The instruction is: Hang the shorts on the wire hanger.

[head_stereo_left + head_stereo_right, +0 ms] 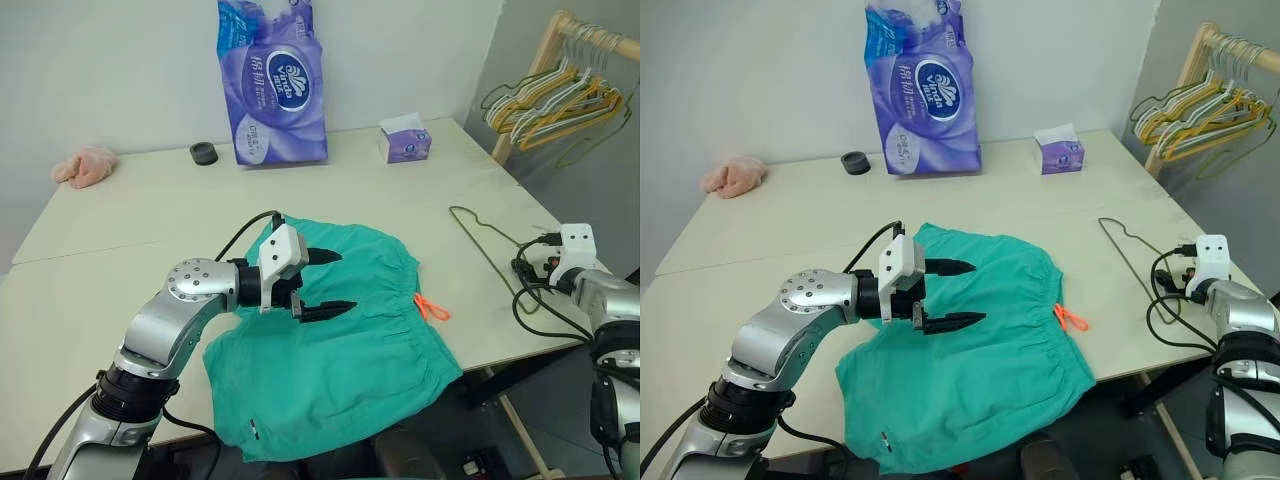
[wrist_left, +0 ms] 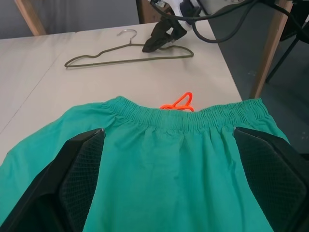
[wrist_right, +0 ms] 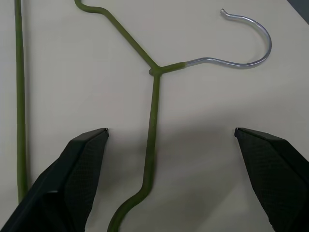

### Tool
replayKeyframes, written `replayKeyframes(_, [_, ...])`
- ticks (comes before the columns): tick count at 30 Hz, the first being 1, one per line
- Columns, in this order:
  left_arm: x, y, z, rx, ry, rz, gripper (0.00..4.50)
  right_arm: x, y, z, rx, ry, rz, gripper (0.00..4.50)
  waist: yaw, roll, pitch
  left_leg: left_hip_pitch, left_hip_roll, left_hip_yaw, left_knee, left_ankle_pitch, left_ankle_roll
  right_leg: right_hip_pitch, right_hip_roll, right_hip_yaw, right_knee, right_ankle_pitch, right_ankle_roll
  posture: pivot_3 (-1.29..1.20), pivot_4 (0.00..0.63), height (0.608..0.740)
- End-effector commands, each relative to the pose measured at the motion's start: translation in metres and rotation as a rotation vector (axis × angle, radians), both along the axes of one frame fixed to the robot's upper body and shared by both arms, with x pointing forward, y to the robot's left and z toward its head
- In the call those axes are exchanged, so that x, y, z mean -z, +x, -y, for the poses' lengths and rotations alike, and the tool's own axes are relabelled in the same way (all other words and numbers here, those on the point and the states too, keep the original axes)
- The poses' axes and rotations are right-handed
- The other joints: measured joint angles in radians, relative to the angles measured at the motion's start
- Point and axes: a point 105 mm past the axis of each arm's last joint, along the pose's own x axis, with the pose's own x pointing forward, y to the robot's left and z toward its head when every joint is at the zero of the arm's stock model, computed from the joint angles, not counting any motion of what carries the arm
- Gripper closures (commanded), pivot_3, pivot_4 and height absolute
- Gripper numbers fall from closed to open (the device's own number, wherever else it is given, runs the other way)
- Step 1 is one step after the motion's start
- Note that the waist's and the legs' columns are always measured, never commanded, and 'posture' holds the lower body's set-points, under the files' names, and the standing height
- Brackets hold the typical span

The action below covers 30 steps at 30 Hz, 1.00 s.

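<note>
Shorts: the teal-green soft fabric shorts [image 1: 340,350] lie flat on the beige table [image 1: 120,260], at its near edge. The gathered elastic waistband points to the robot's right, and a part of the cloth hangs over the near edge.
Drawstring: the orange drawstring [image 1: 431,307] comes out at the waistband and lies on the table, just beside the shorts.
Wire hanger: the thin olive-green wire hanger [image 1: 487,246] lies flat on the table to the right of the shorts, apart from them. Its curved silver hook [image 3: 244,41] is bare metal.
Left gripper: the left gripper [image 1: 322,284] hangs over the middle of the shorts and points to the right. Its two black fingers [image 1: 327,310] stand wide apart and they hold nothing.
Right gripper: the right gripper [image 3: 171,145] is at the right edge of the table, just above the wire hanger near the hook. Its fingers are spread to both sides of one arm of the wire, and they do not touch it.
Background: a purple tissue pack [image 1: 272,85], a small purple tissue box [image 1: 405,140], a black round thing [image 1: 203,153] and a pink cloth lump [image 1: 85,166] are at the far side of the table.
Rack: a wooden rack [image 1: 560,60] with many wire hangers stands at the far right.
</note>
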Motion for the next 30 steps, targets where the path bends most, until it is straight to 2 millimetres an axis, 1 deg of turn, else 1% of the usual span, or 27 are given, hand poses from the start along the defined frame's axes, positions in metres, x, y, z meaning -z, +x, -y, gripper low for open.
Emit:
replayKeyframes(1, [-0.007, 0.000, 0.001, 0.007, 0.001, 0.038, 0.00, 0.027, -0.012, 0.001, 0.000, -0.026, -0.129, 1.31, -0.002, -0.002, -0.001, 0.000, 0.000, 0.000, 0.000, 0.000, 0.000, 0.001, 0.000, 0.000, 0.000, 0.000, 0.000, -0.25, 0.074, 0.740])
replayKeyframes(2, [-0.007, 0.001, 0.001, 0.005, 0.002, 0.039, 0.00, 0.029, -0.012, 0.000, -0.001, -0.034, -0.138, 1.54, -0.001, -0.004, -0.002, 0.001, 0.000, -0.001, 0.000, 0.000, 0.000, 0.001, 0.000, 0.000, 0.000, 0.000, 0.001, -0.25, 0.074, 0.740])
replayKeyframes(3, [-0.007, 0.001, 0.000, 0.002, 0.002, 0.040, 0.00, 0.032, -0.013, -0.001, -0.002, -0.038, -0.145, 1.97, 0.000, -0.006, -0.003, 0.001, 0.000, -0.001, 0.000, 0.000, 0.000, 0.001, 0.000, -0.001, 0.000, 0.000, 0.001, -0.25, 0.072, 0.740])
replayKeyframes(8, [-0.006, 0.002, -0.003, -0.014, 0.004, 0.042, 0.00, 0.035, -0.011, -0.006, 0.027, 0.009, -0.137, 3.62, 0.001, -0.013, -0.008, 0.001, 0.000, -0.001, 0.002, 0.000, 0.000, 0.003, 0.000, 0.000, -0.001, 0.001, 0.003, -0.25, 0.069, 0.740])
replayKeyframes(9, [-0.006, 0.002, -0.004, -0.023, 0.004, 0.042, 0.00, 0.033, -0.010, -0.008, 0.030, 0.022, -0.126, 3.99, 0.002, -0.013, -0.008, 0.001, 0.000, -0.001, 0.002, 0.000, 0.000, 0.003, 0.000, 0.000, -0.002, 0.001, 0.003, -0.25, 0.068, 0.740])
replayKeyframes(10, [-0.007, 0.006, -0.009, -0.055, -0.001, 0.048, 0.00, 0.027, -0.006, -0.010, 0.014, 0.032, -0.097, 4.30, 0.003, -0.013, -0.008, 0.001, 0.000, -0.001, 0.003, 0.000, 0.000, 0.003, 0.000, 0.000, -0.002, 0.002, 0.004, -0.25, 0.068, 0.740])
replayKeyframes(11, [-0.007, 0.009, -0.012, -0.078, -0.005, 0.053, 0.00, 0.022, -0.004, -0.012, 0.001, 0.036, -0.076, 4.46, 0.003, -0.013, -0.008, 0.001, 0.000, -0.001, 0.003, 0.000, 0.000, 0.003, 0.000, 0.000, -0.002, 0.002, 0.004, -0.25, 0.067, 0.740])
replayKeyframes(15, [-0.014, 0.031, -0.036, -0.254, -0.054, 0.086, 0.00, -0.010, 0.007, -0.028, -0.139, -0.031, 0.047, 4.46, 0.001, -0.012, -0.008, 0.000, 0.000, -0.001, 0.002, 0.000, 0.000, 0.001, 0.000, 0.000, -0.001, 0.002, 0.004, -0.25, 0.066, 0.740])
replayKeyframes(16, [-0.014, 0.035, -0.042, -0.289, -0.061, 0.085, 0.00, -0.019, 0.009, -0.034, -0.179, -0.054, 0.081, 4.46, 0.001, -0.012, -0.008, 0.000, 0.000, -0.002, 0.001, 0.000, 0.000, 0.000, 0.000, 0.000, -0.001, 0.002, 0.004, -0.26, 0.066, 0.740])
replayKeyframes(19, [-0.014, 0.042, -0.055, -0.357, -0.069, 0.080, 0.00, -0.038, 0.012, -0.048, -0.257, -0.112, 0.154, 4.46, -0.006, -0.008, -0.006, -0.002, 0.001, -0.001, 0.001, 0.000, 0.000, -0.003, -0.001, 0.000, 0.000, 0.002, 0.004, -0.26, 0.066, 0.740])
replayKeyframes(21, [-0.017, 0.051, -0.072, -0.426, -0.088, 0.065, 0.00, -0.067, 0.017, -0.072, -0.386, -0.242, 0.272, 4.46, -0.009, -0.007, -0.005, -0.002, 0.001, 0.000, 0.000, 0.000, 0.000, -0.003, -0.004, 0.001, 0.000, 0.003, 0.003, -0.26, 0.065, 0.740])
replayKeyframes(22, [-0.018, 0.053, -0.077, -0.442, -0.095, 0.061, 0.00, -0.076, 0.017, -0.081, -0.425, -0.283, 0.311, 4.46, -0.011, -0.006, -0.004, -0.002, 0.001, 0.000, 0.000, 0.000, 0.000, -0.004, -0.004, 0.000, 0.000, 0.003, 0.003, -0.27, 0.064, 0.740])
replayKeyframes(24, [-0.023, 0.061, -0.091, -0.501, -0.135, 0.045, 0.00, -0.098, 0.018, -0.107, -0.528, -0.369, 0.414, 4.46, -0.011, -0.005, -0.004, -0.002, 0.001, -0.001, 0.000, 0.000, 0.000, -0.004, -0.004, 0.000, 0.001, 0.002, 0.005, -0.26, 0.062, 0.740])
replayKeyframes(26, [-0.025, 0.067, -0.101, -0.541, -0.157, 0.022, 0.00, -0.112, 0.016, -0.131, -0.631, -0.456, 0.492, 4.46, -0.008, -0.005, -0.004, -0.002, 0.001, -0.002, 0.000, 0.000, 0.000, -0.004, -0.004, -0.001, 0.001, 0.002, 0.005, -0.26, 0.059, 0.740])
replayKeyframes(28, [-0.028, 0.070, -0.105, -0.549, -0.187, -0.009, 0.00, -0.121, 0.013, -0.150, -0.726, -0.543, 0.555, 4.46, -0.007, -0.005, -0.004, -0.002, 0.001, -0.002, 0.000, 0.000, 0.000, -0.004, -0.004, -0.001, 0.001, 0.002, 0.005, -0.26, 0.056, 0.740])
replayKeyframes(30, [-0.034, 0.071, -0.105, -0.541, -0.251, -0.067, 0.00, -0.127, 0.011, -0.167, -0.811, -0.597, 0.615, 4.46, -0.006, -0.005, -0.004, -0.003, 0.000, -0.003, 0.000, 0.000, 0.000, -0.004, -0.005, -0.002, 0.000, 0.002, 0.005, -0.26, 0.053, 0.740])
